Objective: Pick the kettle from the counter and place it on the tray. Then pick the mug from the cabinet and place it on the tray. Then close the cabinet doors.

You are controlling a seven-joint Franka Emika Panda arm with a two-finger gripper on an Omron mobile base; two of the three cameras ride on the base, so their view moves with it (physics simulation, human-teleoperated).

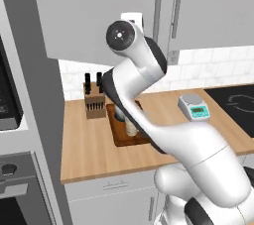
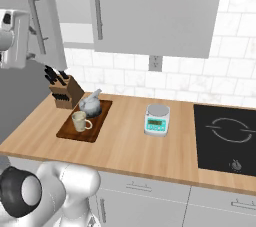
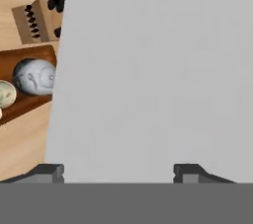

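Taking the flat dark-brown wooden tray (image 2: 67,132) as the landmark: just behind its left corner stands a light-wood knife block (image 2: 66,92) with black handles. On the tray itself sit the small cream-beige ceramic mug (image 2: 80,121) at the front and the squat grey metallic kettle (image 2: 91,105) just behind it, close together. Above the tray, the left light-grey cabinet door (image 3: 158,70) stands swung outward, while the right cabinet door (image 2: 150,8) is shut. The two-finger gripper (image 3: 118,171) faces the open door's flat panel, fingers spread wide and grasping nothing. Right of the tray, on the light butcher-block counter (image 2: 125,146), rests a small teal-and-white kitchen scale (image 2: 157,119), with a black induction hob (image 2: 225,138) farther right.
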